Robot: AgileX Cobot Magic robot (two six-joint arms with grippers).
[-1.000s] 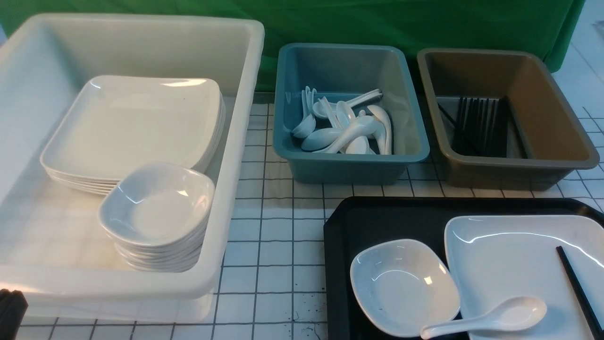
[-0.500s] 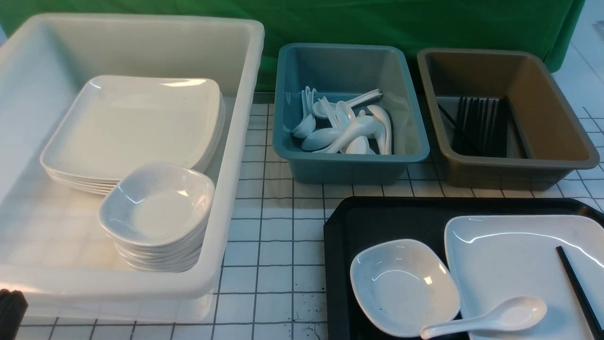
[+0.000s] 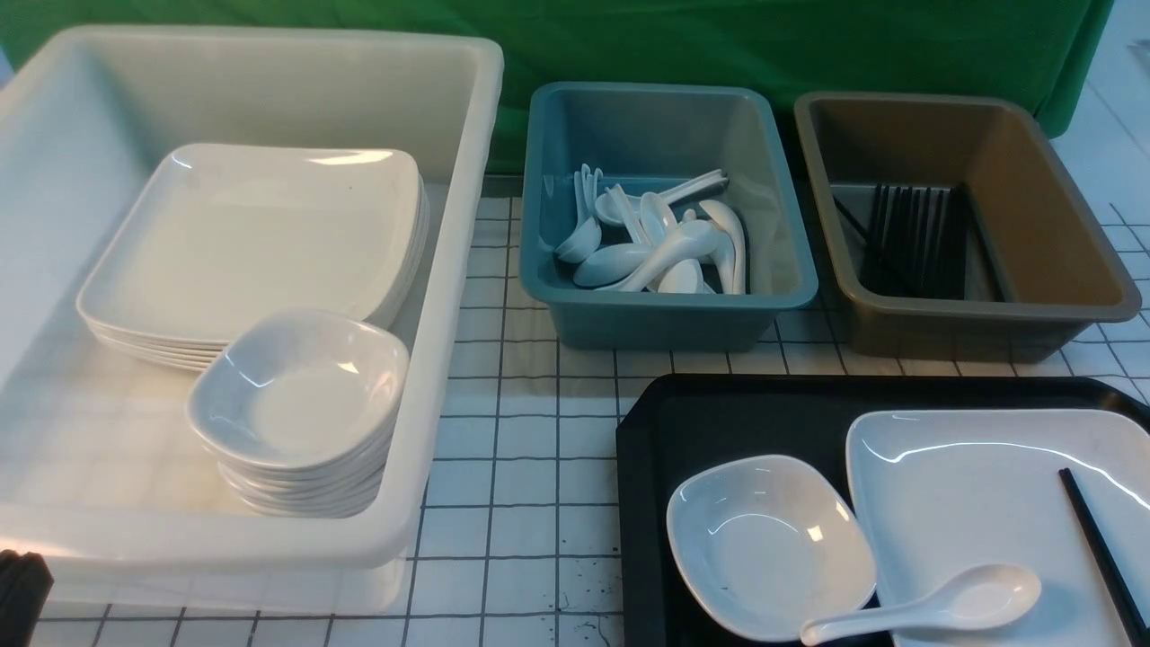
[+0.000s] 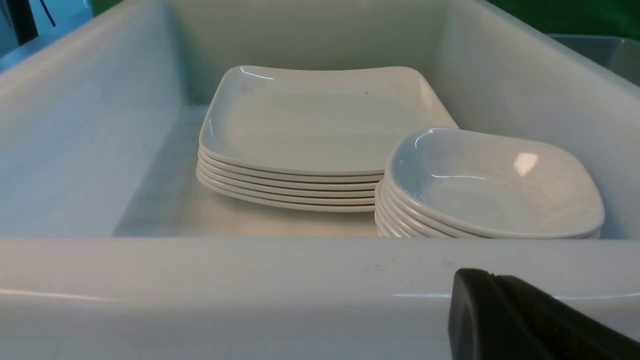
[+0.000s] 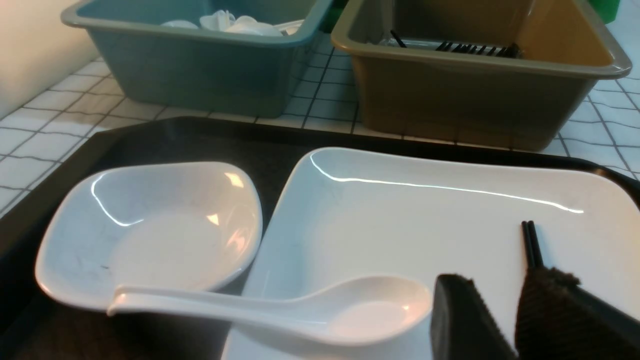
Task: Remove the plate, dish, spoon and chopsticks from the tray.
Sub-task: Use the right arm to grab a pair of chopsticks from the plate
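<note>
Front view: spoon (image 3: 925, 604) bridges dish (image 3: 755, 539) rim and plate (image 3: 970, 485) edge.

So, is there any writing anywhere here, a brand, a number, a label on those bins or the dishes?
None: no word, number or sign shows in any view. The white tub, blue bin, brown bin, tray, plate, dish and spoon are all plain; the table bears only grid lines.
</note>
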